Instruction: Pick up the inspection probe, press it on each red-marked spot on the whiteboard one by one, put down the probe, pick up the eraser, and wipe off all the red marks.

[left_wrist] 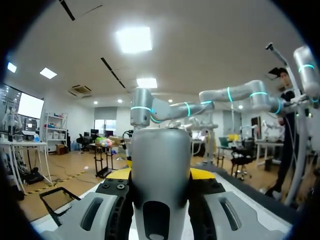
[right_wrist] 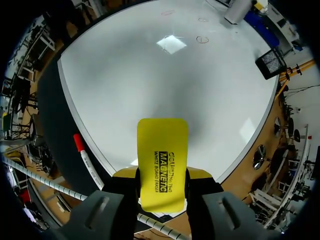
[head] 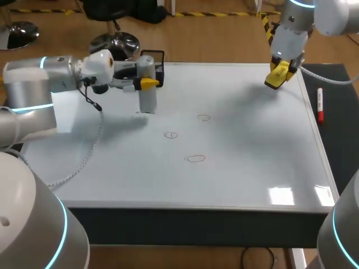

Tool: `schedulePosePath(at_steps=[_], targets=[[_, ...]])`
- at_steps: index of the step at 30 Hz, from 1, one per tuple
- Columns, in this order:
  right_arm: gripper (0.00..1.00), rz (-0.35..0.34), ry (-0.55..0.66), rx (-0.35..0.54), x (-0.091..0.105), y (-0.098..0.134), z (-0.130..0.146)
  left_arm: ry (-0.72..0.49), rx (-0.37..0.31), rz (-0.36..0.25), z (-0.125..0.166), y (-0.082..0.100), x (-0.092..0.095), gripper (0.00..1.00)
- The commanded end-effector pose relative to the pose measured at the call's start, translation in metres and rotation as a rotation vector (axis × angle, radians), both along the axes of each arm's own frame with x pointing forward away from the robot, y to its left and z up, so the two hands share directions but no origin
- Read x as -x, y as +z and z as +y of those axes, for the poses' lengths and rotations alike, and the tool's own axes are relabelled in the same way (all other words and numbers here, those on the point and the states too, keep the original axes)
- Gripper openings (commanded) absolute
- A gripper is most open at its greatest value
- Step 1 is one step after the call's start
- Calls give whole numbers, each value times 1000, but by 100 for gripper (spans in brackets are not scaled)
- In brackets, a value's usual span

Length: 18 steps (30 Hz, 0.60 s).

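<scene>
My left fingers (head: 147, 84) pinch the tall grey cylindrical probe (head: 147, 98), upright at the glossy white whiteboard's (head: 252, 145) far left, well apart from the three red oval marks (head: 195, 158) mid-board. Pressed off-axis, it could skid or tip. My right fingers (head: 279, 74) clamp the flat yellow eraser (right_wrist: 162, 155) above the far right corner. If both arms reach mid-board together, they risk clashing.

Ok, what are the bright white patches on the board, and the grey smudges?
Head view: the white patches by the board's near right corner are glare from lights; the grey smudges are soft shadows, one by the probe, one by the right gripper. Right wrist view: glare patches on the board, one ahead of the eraser, one at the right by the board's edge.
</scene>
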State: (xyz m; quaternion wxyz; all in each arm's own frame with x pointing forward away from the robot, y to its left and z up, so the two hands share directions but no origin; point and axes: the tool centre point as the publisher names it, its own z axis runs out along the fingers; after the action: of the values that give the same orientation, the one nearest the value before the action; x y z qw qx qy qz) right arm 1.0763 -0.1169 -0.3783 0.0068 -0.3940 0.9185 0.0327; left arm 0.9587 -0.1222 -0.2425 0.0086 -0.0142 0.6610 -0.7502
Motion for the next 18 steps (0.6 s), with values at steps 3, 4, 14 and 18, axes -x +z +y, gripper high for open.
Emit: schedulePosePath(at_steps=[3,4,14,18], targets=[[0,1,2,3,0,1,0,73,-11,-15,36,9,-27,0],[0,1,2,3,0,1,0,86,-15,-18,43,10,-32,0],[0,1,2,3,0,1,0,206,-34,-34,94,14,-76,0],[0,1,2,3,0,1,0,245,-23,-40,106,13,-90,0]])
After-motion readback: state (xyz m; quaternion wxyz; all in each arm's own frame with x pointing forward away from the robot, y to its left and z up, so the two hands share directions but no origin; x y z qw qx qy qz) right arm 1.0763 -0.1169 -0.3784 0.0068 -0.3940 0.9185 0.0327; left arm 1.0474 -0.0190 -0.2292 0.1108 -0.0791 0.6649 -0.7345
